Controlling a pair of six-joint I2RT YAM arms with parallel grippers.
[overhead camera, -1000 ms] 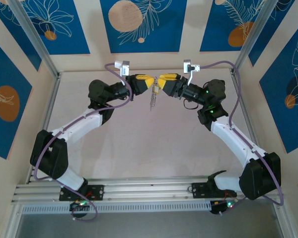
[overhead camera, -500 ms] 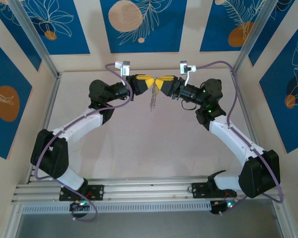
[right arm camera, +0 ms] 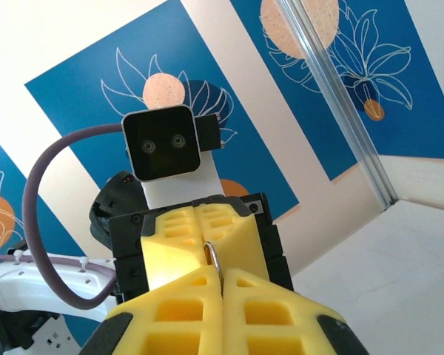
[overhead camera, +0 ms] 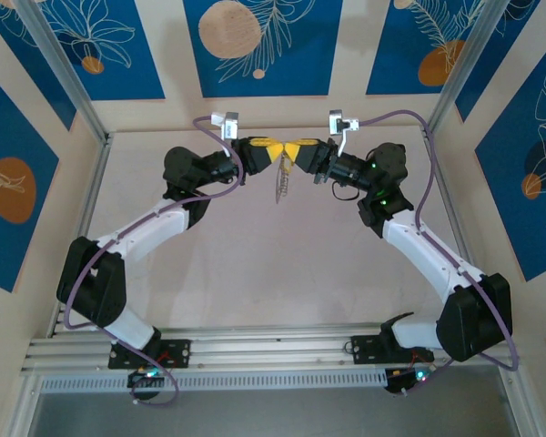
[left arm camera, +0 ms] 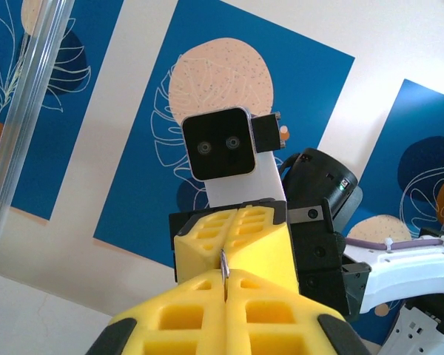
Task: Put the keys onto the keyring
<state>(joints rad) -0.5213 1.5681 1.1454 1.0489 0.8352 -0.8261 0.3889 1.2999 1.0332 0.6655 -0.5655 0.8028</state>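
Note:
Tip to tip above the far middle of the table, my left gripper (overhead camera: pixel 278 152) and right gripper (overhead camera: pixel 293 151) are both shut. A thin grey keyring (right arm camera: pixel 215 259) pokes out as a small loop where the two sets of yellow fingers meet. In the left wrist view the keyring (left arm camera: pixel 224 265) appears as a silver sliver, edge on, rising from my left gripper (left arm camera: pixel 226 279). Its pale chain-like strip (overhead camera: pixel 281 186) hangs below the grippers. The tan-headed key is hidden. The right gripper (right arm camera: pixel 222 278) faces the left one's fingers (right arm camera: pixel 176 248).
The pale table top (overhead camera: pixel 273 264) lies well below both grippers. Metal frame posts (overhead camera: pixel 64 73) stand at the back corners, and blue patterned wall panels (overhead camera: pixel 259 45) close in the back and sides. An aluminium rail (overhead camera: pixel 273 346) runs along the near edge.
The right gripper has closed on the keyring, with barely any other movement. The hanging strip has swung a little. The left arm has barely moved.

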